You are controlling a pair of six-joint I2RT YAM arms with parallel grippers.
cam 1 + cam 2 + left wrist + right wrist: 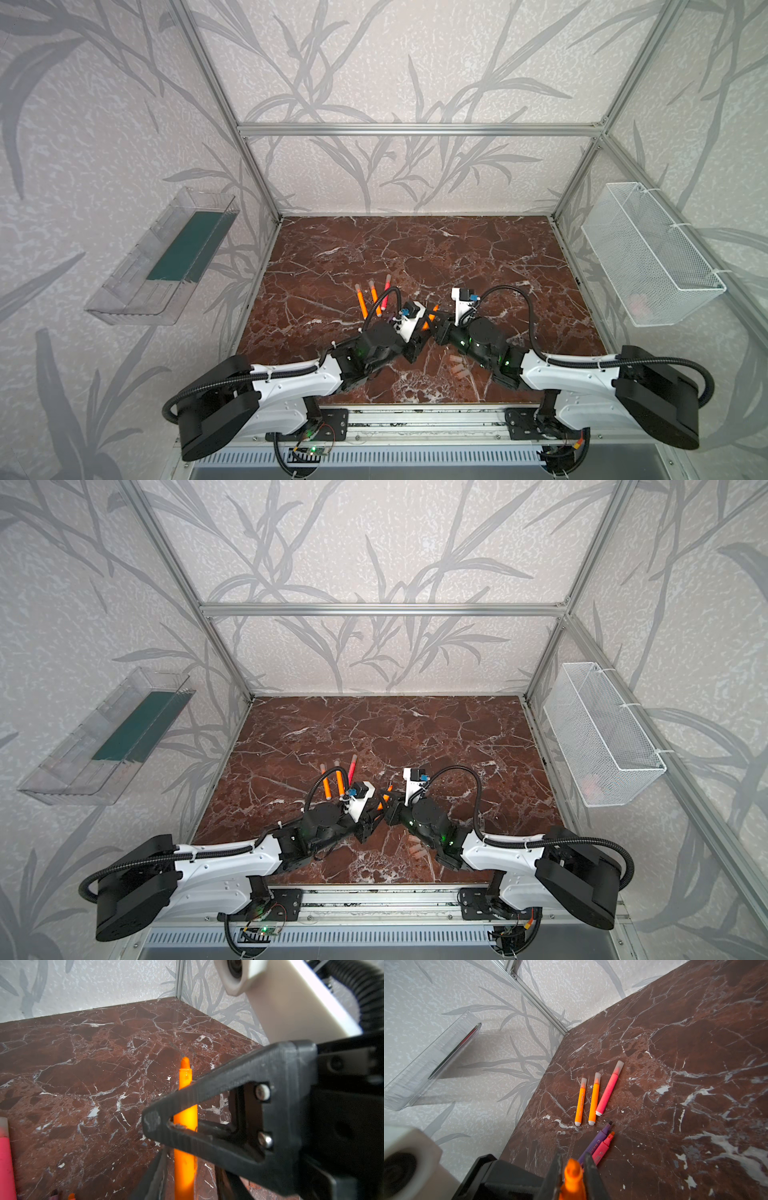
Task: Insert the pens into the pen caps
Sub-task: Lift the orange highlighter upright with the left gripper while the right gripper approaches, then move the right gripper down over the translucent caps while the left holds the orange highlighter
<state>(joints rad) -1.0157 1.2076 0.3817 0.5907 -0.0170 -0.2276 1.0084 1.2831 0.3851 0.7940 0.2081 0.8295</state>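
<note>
An uncapped orange pen (572,1176) is held above the marble table between both arms. My right gripper (573,1165) is shut on it just behind its pointed tip. My left gripper (191,1184) stands open around the same pen (185,1163), with a gap on each side of the barrel. In both top views the grippers meet at mid-table (430,328) (382,804). Two orange pens (580,1103) (594,1101) and a red-pink pen (609,1088) lie capped side by side. A purple pen (598,1140) and a red-pink pen (604,1146) lie uncapped. Loose pen caps (458,365) lie beside the right arm.
A clear plastic tray (162,257) hangs on the left wall and a white wire basket (652,257) on the right wall. Aluminium frame posts stand at the table's (415,249) back corners. Both arms' cables loop over the near half.
</note>
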